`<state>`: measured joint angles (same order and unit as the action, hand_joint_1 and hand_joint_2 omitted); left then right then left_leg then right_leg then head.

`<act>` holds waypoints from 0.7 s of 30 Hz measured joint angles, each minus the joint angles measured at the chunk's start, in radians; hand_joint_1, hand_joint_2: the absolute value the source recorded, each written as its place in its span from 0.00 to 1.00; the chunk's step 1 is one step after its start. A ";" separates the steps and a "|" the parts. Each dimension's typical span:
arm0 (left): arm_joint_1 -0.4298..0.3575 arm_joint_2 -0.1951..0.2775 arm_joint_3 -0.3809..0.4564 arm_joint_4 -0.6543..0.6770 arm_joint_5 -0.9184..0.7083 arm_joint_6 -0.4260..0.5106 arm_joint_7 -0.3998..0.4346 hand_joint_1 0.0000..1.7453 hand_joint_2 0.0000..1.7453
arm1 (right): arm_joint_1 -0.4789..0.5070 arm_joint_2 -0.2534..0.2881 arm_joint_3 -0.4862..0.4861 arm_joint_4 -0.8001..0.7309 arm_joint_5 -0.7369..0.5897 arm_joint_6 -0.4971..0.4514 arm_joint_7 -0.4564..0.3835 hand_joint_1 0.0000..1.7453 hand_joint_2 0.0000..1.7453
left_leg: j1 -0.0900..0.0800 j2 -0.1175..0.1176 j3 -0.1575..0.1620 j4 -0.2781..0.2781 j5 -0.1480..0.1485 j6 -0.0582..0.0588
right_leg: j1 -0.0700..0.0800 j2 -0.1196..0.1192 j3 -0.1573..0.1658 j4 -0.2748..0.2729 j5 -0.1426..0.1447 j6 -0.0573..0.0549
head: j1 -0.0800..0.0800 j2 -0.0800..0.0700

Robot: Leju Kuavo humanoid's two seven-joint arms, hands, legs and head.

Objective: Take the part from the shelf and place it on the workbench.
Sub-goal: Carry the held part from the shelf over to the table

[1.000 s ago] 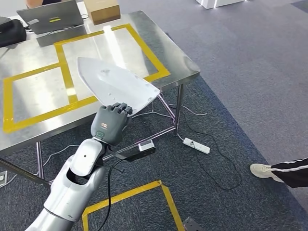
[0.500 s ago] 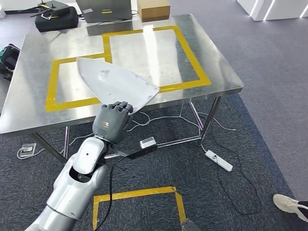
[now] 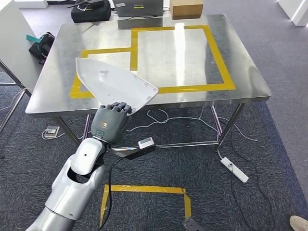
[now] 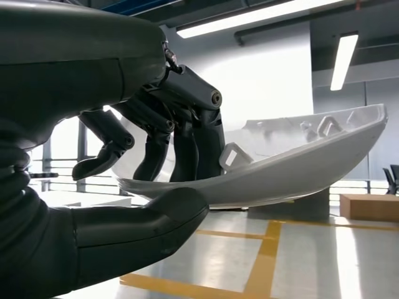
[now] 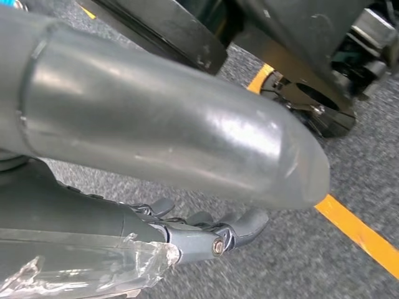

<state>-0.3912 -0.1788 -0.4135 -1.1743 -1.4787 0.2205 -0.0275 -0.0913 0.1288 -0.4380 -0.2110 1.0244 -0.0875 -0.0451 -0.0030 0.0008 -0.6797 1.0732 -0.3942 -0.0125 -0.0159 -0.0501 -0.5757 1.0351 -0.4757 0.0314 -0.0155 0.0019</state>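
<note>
Steel workbench (image 3: 236,57) with cardboard box (image 3: 186,8)

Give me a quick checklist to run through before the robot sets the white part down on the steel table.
1. Grip on the white part: ok, the left hand holds its near edge, thumb under and fingers on top.
2. Part level: ok, roughly flat in the left wrist view.
3. Part above the table: not ok, most but not all of it is past the near edge; the hand is short of it.
4. Landing spot inside the yellow tape: ok, bare steel.
5. Laptop and cardboard box at the far edge: ok, out of the way.
6. Right hand: ok, hanging low over the carpet, holding nothing.
</note>
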 joint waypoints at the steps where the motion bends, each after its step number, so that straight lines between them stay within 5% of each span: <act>1: 0.000 0.000 0.000 0.000 0.000 0.000 0.000 1.00 1.00 | -0.002 0.000 -0.002 0.000 -0.001 0.000 -0.002 0.00 0.00 | -0.002 0.004 0.024 -0.042 0.005 0.003 | 0.002 -0.004 0.001 -0.001 -0.001 0.005 | 0.001 0.000; 6: 0.004 0.000 0.001 0.000 0.000 0.001 0.000 1.00 1.00 | -0.005 -0.001 -0.014 0.000 0.003 -0.004 -0.010 0.00 0.00 | -0.001 0.006 0.039 -0.069 0.003 0.001 | 0.010 -0.007 0.005 -0.012 0.001 -0.014 | 0.004 0.000; 11: 0.005 0.000 0.002 0.000 0.002 0.008 -0.018 1.00 1.00 | -0.006 -0.001 -0.028 0.000 0.004 0.000 -0.015 0.00 0.00 | -0.002 0.006 0.039 -0.069 0.001 0.010 | 0.009 -0.007 0.013 -0.029 0.010 0.005 | 0.004 0.000; 15: 0.007 0.003 -0.004 0.000 0.022 0.042 -0.122 1.00 1.00 | -0.007 0.000 -0.040 0.000 0.019 0.015 -0.021 0.00 0.00 | -0.003 0.006 0.039 -0.068 0.003 0.015 | 0.008 -0.007 0.014 -0.031 0.012 0.016 | 0.003 0.000; 21: -0.026 -0.007 -0.105 0.004 0.049 0.037 -0.221 1.00 1.00 | -0.018 0.007 -0.044 0.000 0.045 0.042 -0.020 0.00 0.00 | -0.003 0.006 0.039 -0.068 0.006 0.018 | 0.008 -0.006 0.013 -0.030 0.015 0.021 | 0.003 0.000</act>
<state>-0.4174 -0.1854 -0.5187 -1.1702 -1.4297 0.2579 -0.2484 -0.1090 0.1363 -0.4823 -0.2111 1.0691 -0.0457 -0.0656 -0.0062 0.0069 -0.6406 1.0048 -0.3885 0.0053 -0.0080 -0.0561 -0.5631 1.0052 -0.4609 0.0519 -0.0128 0.0019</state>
